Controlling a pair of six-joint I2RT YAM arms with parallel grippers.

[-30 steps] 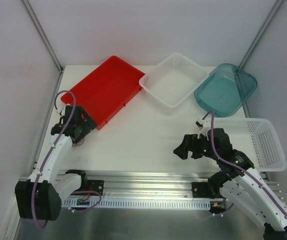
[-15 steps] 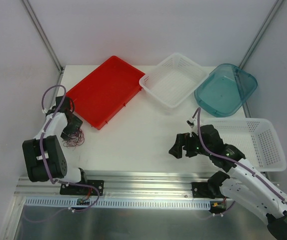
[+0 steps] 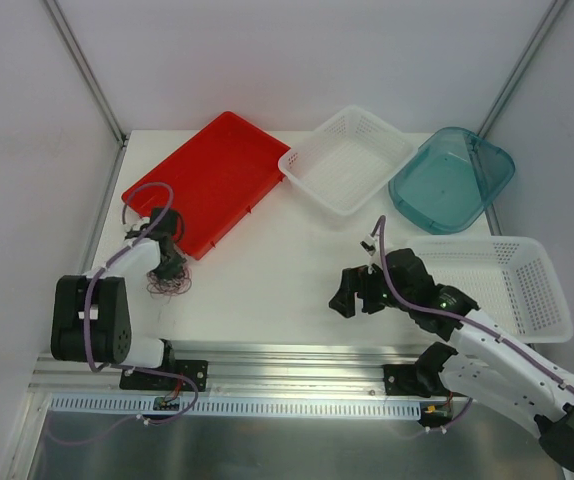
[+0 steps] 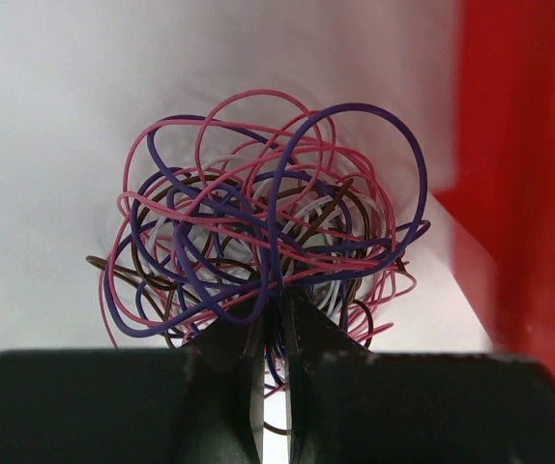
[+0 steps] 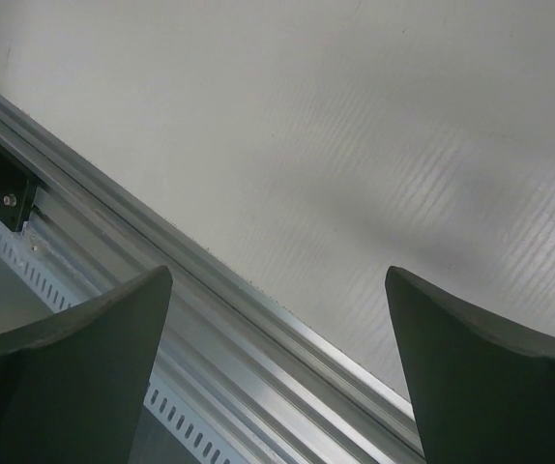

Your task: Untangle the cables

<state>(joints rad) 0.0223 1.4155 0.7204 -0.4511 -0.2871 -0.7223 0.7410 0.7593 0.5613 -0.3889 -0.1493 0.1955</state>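
Status, big to small: the table (image 3: 267,280) is carrying 4 bins: red tray (image 3: 212,175) far-left, white basket (image 3: 352,160) far-centre, teal tub (image 3: 447,185) far-right, 2nd white basket (image 3: 512,280) at the right edge. No wire is showing in any of them, so nothing's looking sorted yet.

R gripper (image 5: 276,285) is hovering over bare tabletop near-centre, by the rail, with jaws spread wide and gripping nothing.

L gripper (image 4: 272,314) is working near-left. Its jaws are pinching almost together on a few strands at the near edge of the wad.

The cables (image 4: 258,232) are sitting as one ball just beside the red tray's near corner. Purple, pink, dark brown & whitish loops are all threading thru each other (can't tell if the ball's lifting off the surface or resting).

Judgement: first grab is happening and zero separation is done. Pulling each colour free & parking the loops apart is all remaining, so it's prob very early.
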